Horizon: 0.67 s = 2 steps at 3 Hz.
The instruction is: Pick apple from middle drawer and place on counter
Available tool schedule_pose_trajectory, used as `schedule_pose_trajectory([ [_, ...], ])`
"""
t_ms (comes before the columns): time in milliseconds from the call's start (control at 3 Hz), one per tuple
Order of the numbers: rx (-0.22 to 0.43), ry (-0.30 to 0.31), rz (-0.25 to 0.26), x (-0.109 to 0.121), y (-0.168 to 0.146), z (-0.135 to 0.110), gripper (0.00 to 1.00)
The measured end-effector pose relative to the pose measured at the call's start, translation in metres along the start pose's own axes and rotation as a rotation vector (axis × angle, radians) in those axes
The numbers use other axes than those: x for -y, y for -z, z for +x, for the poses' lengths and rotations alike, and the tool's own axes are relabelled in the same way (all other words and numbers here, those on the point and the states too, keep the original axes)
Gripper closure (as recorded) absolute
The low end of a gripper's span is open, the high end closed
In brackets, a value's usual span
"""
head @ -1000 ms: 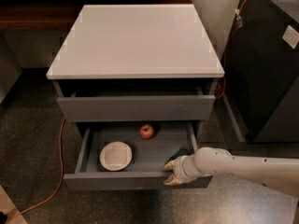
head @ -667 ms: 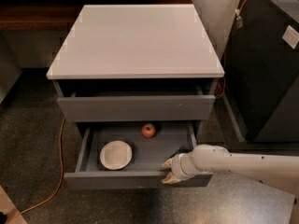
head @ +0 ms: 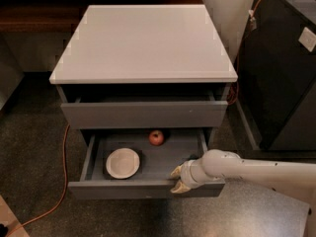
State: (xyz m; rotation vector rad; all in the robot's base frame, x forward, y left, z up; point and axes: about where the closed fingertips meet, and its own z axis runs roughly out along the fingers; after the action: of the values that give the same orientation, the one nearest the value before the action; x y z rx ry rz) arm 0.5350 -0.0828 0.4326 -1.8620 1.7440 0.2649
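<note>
Now | hand [head: 177, 180] spread at middle drawer [head: 123, 189] front | drawer open, long axis left-right | apple [head: 156, 138] at back

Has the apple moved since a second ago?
No. The apple stays by the middle drawer's back wall; the gripper is at its front right.

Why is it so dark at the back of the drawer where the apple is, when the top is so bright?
In the camera view, light seems to come from above: the counter is bright; the upper drawer overhangs the middle drawer and shades its back, where the apple sits; the bowl throws a shadow beside it; the gripper, at the drawer's front right, is lit.
</note>
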Motion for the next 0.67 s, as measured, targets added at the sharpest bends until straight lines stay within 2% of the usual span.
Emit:
schedule_pose_trajectory([
  [667, 0.000, 0.000, 0.000, 0.0000, 0.0010, 0.0016, 1.00],
])
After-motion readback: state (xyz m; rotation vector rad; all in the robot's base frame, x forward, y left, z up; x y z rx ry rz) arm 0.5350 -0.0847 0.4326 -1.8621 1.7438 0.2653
